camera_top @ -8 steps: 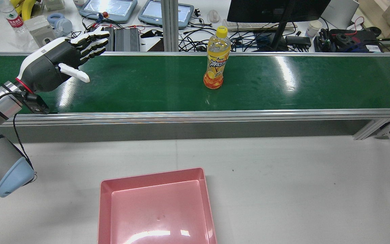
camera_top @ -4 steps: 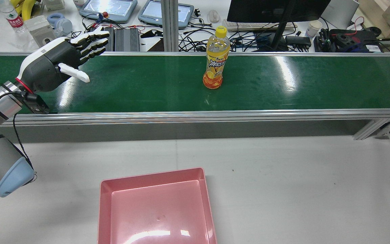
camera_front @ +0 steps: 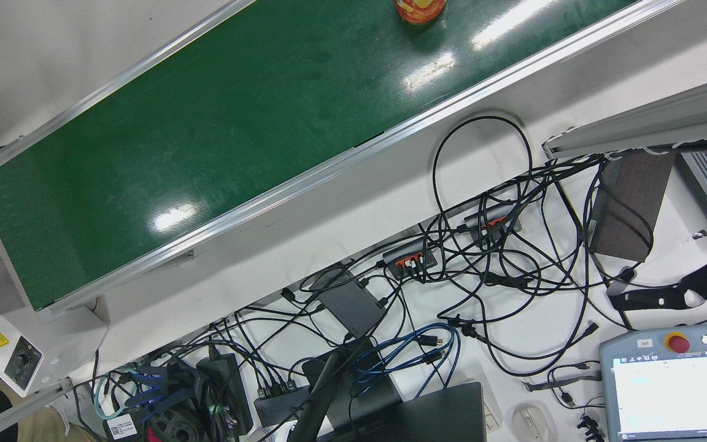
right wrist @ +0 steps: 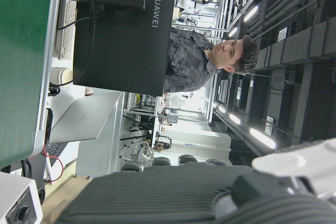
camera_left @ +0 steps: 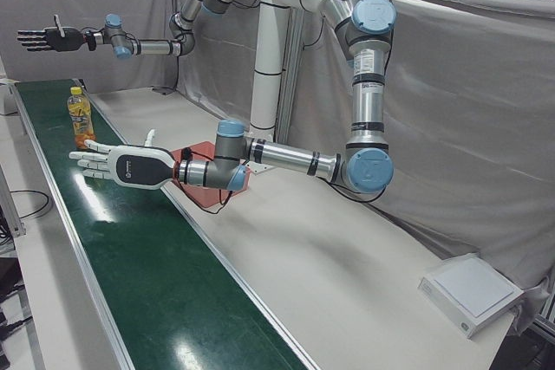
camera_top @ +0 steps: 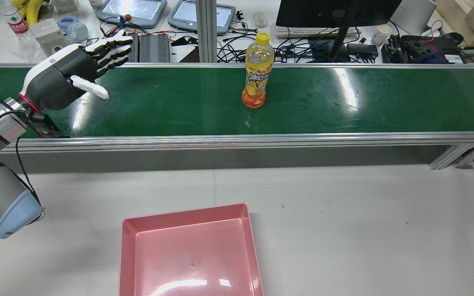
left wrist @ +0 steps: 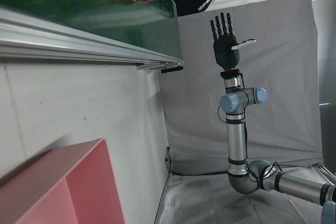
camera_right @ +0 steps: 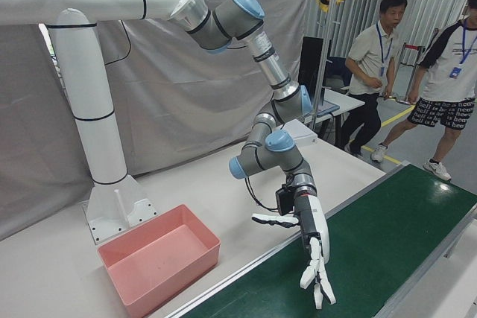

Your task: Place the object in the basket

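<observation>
A: Where's our bottle (camera_top: 256, 74) rn?

B: Standing on the green belt (camera_top: 344, 107), roughly mid-length in the rear view and about midway across its width. It's well apart from the left hand (camera_top: 62, 80) and from the pink basket (camera_top: 185, 211), which sits on the bench on the near side of the belt.

A: Which way does it point?

B: Upright, yellow cap on top, wide base on the belt. Long axis is vertical, no lean that we can see.

A: Hands?

B: Left hand hovers over the belt, fingers straight and spread, thumb out to the side, holding nothing. Right hand (camera_left: 48, 38) is raised high at the far end, fingers also apart, empty.

A: How do we think it'll handle?

B: Looks full of orange drink, so prob. some weight. Smooth plastic w/ a glossy label, so likely a bit slick. Thin walls should give if we squeeze hard. It's tall and narrow, so a sideways nudge could tip it.

A: Where do we take hold?

B: Around the mid-body at the label, approaching from the side, fingers wrapped opposite the thumb. We'd skip the neck and cap, too little to hold there.
</observation>
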Motion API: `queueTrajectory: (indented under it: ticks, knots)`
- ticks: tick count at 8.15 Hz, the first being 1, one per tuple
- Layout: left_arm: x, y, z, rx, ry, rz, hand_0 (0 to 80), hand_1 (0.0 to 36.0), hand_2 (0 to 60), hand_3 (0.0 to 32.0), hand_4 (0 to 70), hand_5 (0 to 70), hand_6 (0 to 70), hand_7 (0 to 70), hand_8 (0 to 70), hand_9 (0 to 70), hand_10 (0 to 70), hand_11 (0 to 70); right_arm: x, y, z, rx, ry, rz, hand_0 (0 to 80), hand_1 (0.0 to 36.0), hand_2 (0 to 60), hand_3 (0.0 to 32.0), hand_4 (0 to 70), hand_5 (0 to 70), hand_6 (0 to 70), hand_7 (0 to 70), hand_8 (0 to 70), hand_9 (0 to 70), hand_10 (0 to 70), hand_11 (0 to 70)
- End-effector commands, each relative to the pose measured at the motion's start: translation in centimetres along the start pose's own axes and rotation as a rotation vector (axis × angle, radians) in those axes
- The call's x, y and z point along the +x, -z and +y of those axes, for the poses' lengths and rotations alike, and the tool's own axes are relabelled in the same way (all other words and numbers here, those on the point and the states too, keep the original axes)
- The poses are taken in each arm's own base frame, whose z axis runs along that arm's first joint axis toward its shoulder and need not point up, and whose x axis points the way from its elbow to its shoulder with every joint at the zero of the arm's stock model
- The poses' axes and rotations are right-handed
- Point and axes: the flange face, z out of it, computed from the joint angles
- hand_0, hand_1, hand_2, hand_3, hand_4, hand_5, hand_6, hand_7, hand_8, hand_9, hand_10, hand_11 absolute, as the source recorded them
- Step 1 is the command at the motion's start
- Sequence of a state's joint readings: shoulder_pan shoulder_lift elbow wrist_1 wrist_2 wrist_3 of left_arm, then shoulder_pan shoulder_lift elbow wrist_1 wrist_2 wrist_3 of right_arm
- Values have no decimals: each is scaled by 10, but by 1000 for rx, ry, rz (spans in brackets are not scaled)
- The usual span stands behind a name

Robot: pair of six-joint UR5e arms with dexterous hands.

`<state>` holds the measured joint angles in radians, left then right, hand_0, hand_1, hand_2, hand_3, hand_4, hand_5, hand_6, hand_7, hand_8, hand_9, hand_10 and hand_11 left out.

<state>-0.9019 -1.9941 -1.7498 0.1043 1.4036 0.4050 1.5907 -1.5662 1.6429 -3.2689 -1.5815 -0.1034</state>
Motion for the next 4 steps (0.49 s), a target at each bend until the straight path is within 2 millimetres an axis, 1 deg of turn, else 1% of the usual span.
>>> queueTrajectory:
  ticks: [1,3,4]
  knots:
    - [0,0,0,1,0,0,522,121,0,22,133,176,8,0,77,80,50,87,0,0,0,0,-1,0,0,0,0,0,0,0,0,0,0,0,0,0]
    - [1,0,0,1,-1,1,517,116,0,26,129,176,5,0,79,82,51,88,0,0,0,0,1,0,0,0,0,0,0,0,0,0,0,0,0,0]
    - [0,1,-1,4,-2,-1,517,134,0,24,131,176,7,0,79,80,50,87,0,0,0,0,1,0,0,0,0,0,0,0,0,0,0,0,0,0]
